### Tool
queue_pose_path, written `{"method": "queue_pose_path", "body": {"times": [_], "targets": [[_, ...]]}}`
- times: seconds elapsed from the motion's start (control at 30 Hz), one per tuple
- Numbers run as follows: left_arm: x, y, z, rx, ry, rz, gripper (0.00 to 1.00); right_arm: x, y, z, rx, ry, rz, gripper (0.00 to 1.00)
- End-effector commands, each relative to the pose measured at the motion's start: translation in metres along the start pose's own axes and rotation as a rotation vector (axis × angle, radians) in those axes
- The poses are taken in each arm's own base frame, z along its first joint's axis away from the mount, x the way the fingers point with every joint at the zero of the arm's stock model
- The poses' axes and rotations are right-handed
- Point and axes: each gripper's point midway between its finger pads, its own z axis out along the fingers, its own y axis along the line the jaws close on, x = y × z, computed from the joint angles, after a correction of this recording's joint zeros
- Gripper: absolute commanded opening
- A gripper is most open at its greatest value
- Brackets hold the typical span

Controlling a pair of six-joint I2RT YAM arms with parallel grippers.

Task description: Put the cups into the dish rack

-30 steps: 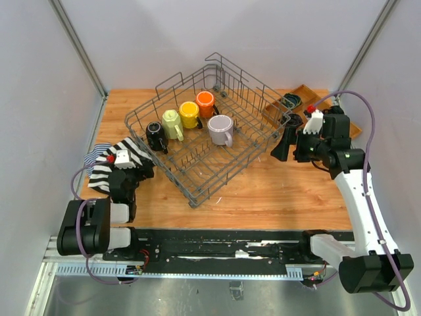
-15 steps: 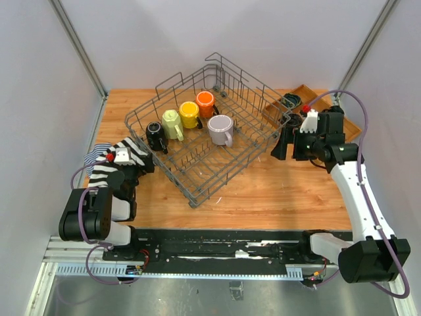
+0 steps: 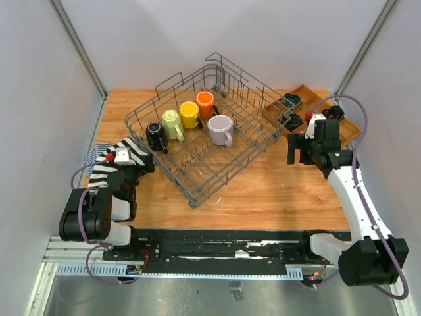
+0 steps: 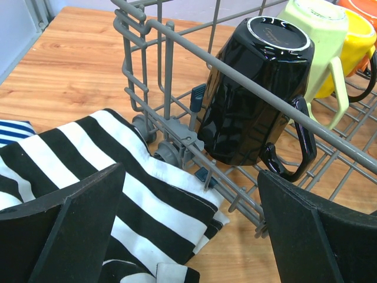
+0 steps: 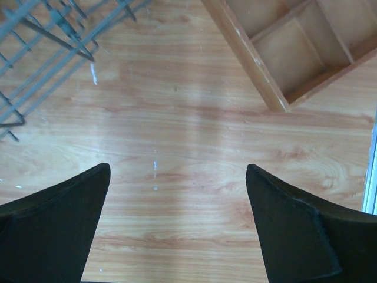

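Gaping empty, left gripper (image 4: 188, 227) and right gripper (image 5: 178, 197) sit outside the dish rack (image 3: 204, 161).

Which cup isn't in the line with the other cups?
The lavender-grey handled mug. The black mug, pale cream-yellow mug, yellow mug and orange mug form a row; it sits apart.

Left hand (image 4: 189, 177), right hand (image 5: 178, 170), both splayed

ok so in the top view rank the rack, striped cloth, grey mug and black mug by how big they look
Largest to smallest:
1. rack, far bigger than the rest
2. striped cloth, though part of it is hidden
3. grey mug
4. black mug, a little smaller than the grey one, but it sits tilted, so this gap is unsure
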Motion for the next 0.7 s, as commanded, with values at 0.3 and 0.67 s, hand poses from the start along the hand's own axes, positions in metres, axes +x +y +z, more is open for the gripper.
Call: {"method": "queue_pose_path", "body": {"times": [0.3, 0.67], "targets": [[-0.009, 0.001, 0.004, -0.004, -0.030, 0.018, 1.00, 0.051, -0.021, 0.058, 0.017, -0.374, -0.125, 0.98], [-0.009, 0.001, 0.004, -0.003, -0.031, 0.019, 1.00, 0.037, -0.024, 0.091, 0.015, -0.589, -0.120, 0.98]]}}
